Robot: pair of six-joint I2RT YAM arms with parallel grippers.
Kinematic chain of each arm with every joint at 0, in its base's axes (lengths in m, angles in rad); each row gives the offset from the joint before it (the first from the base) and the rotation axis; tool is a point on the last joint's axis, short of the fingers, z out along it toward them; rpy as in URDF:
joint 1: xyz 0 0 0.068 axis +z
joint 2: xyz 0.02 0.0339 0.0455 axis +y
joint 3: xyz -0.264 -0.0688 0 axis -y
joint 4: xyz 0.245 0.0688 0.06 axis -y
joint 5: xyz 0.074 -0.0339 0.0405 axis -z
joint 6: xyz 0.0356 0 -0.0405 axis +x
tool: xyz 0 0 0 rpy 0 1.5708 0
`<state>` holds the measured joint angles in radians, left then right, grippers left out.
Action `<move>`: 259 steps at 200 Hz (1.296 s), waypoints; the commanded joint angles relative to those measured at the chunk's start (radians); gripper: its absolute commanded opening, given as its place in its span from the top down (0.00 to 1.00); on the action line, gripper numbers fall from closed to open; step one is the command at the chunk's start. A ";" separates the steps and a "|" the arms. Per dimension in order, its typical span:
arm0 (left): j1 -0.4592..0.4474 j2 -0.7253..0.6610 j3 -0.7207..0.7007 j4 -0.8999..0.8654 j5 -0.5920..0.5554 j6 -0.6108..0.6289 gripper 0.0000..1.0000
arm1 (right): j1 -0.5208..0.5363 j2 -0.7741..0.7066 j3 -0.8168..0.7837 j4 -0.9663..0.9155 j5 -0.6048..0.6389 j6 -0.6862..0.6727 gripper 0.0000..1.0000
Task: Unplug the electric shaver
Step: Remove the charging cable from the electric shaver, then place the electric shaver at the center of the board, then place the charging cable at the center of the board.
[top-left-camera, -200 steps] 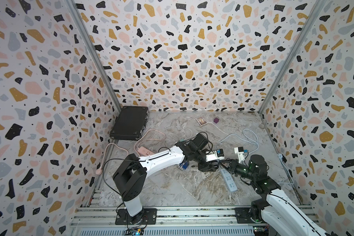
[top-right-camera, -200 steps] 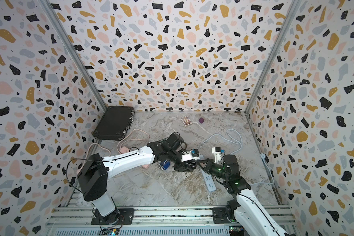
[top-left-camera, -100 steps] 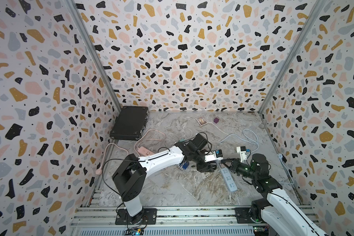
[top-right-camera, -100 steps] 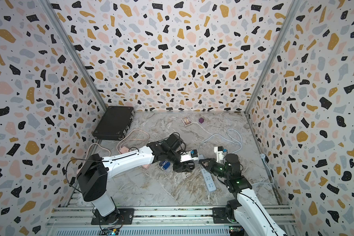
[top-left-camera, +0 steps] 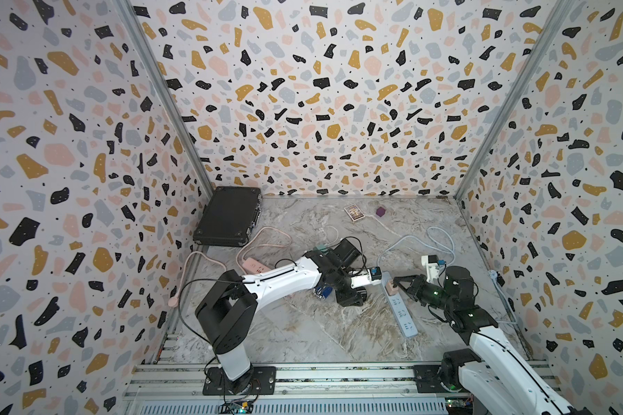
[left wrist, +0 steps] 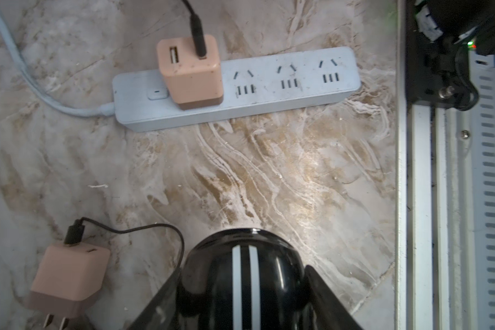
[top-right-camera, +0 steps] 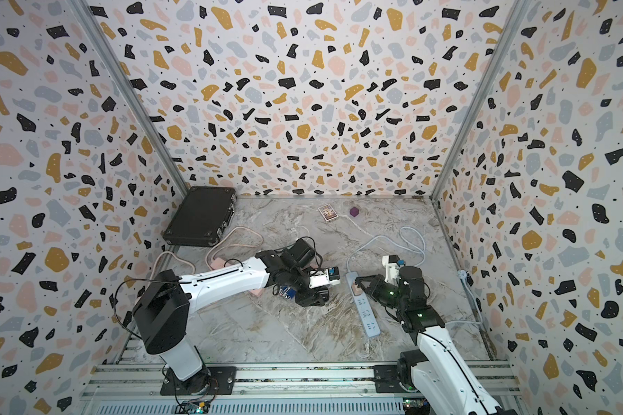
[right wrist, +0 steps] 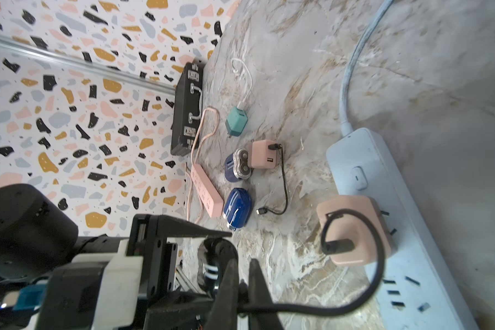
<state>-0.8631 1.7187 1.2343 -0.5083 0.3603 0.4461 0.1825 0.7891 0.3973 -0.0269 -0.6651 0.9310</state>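
While the left gripper clasped the black shaver between its fingers, close beside the long side of the blue power strip, the right gripper was pinched tight on the black cable. That cable looped from the gripper back to a pink charger. The charger sat plugged into the strip's socket next to its switch, at the end where the strip's pale blue cord left it. Whether the cable's other end sat in the shaver could not be told, since the right gripper's fingers hid it. In both top views the right gripper's tips hung just beside that charger, with the left gripper near the strip on its other side. A second pink charger lay unplugged near the strip, prongs showing, a thin black lead in it. Farther from the strip lay a blue shaver showing two round heads, a second blue shaver, a pink power strip and a green charger. A black case lay farthest from it, against the wall.
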 commanded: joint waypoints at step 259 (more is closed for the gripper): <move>0.194 0.372 0.310 0.247 -0.372 -0.062 0.59 | 0.128 -0.101 -0.014 -0.326 -0.054 -0.232 0.63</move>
<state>-0.6849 2.0808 1.5192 -0.3225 0.0029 0.3710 0.3042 0.7120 0.3698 -0.3328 -0.7071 0.7101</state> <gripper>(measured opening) 0.576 0.359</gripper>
